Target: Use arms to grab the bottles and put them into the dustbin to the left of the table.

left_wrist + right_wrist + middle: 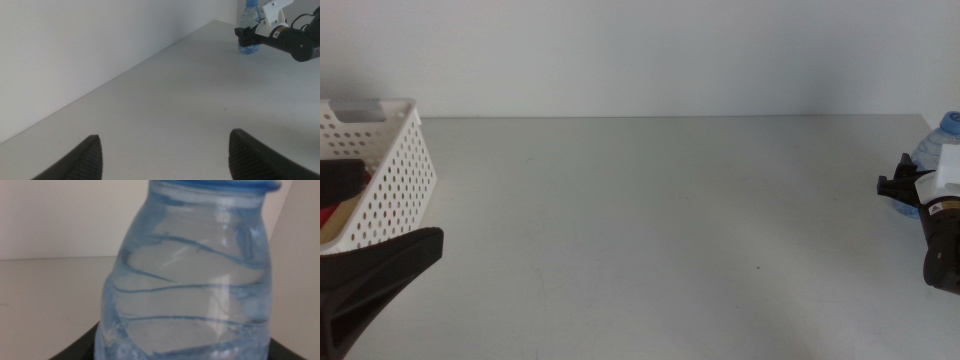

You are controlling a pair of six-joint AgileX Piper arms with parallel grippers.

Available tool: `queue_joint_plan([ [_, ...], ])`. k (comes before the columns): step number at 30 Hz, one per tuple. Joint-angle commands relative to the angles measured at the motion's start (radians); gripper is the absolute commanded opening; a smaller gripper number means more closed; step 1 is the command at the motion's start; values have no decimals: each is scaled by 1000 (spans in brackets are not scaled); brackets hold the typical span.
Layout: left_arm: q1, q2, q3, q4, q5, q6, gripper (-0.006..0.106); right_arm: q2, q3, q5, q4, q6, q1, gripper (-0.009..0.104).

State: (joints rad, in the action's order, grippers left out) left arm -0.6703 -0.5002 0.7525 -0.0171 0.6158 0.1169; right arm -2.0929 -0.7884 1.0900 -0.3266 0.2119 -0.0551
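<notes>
Gripping the clear water bottle (190, 275), the right gripper (898, 188) has its jaws on either side of the bottle's body at the table's (650, 230) right edge. The left gripper (165, 155) hovers with jaws wide apart, the white dustbin (390, 170) just beside it.

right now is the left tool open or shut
Open: in the left wrist view the left tool shows its two dark jaws spread wide apart, with only bare table between them.
</notes>
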Motion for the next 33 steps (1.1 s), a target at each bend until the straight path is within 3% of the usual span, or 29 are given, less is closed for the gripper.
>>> queue_joint_plan([
  [1,-7,-7,29,1,-77,-15,83,50,-21,75,45,6,2,1],
  [3,-7,-7,29,1,-77,-15,83,65,-21,70,117,-24,22,-1],
  [7,-7,-7,29,1,-77,-15,83,143,-44,13,320,-131,97,-1],
  [13,-7,-7,29,1,-77,-15,83,213,-239,-149,718,-567,263,-1],
  [16,-7,-7,29,1,-77,-15,83,177,-357,-161,847,-679,355,-1],
  [20,-7,-7,29,1,-77,-15,83,93,-490,-183,902,-698,478,-1],
  [26,-7,-7,29,1,-77,-15,83,-3,-591,-318,900,-660,591,-1],
  [33,-7,-7,29,1,-77,-15,83,-50,-600,-355,888,-557,635,-1],
])
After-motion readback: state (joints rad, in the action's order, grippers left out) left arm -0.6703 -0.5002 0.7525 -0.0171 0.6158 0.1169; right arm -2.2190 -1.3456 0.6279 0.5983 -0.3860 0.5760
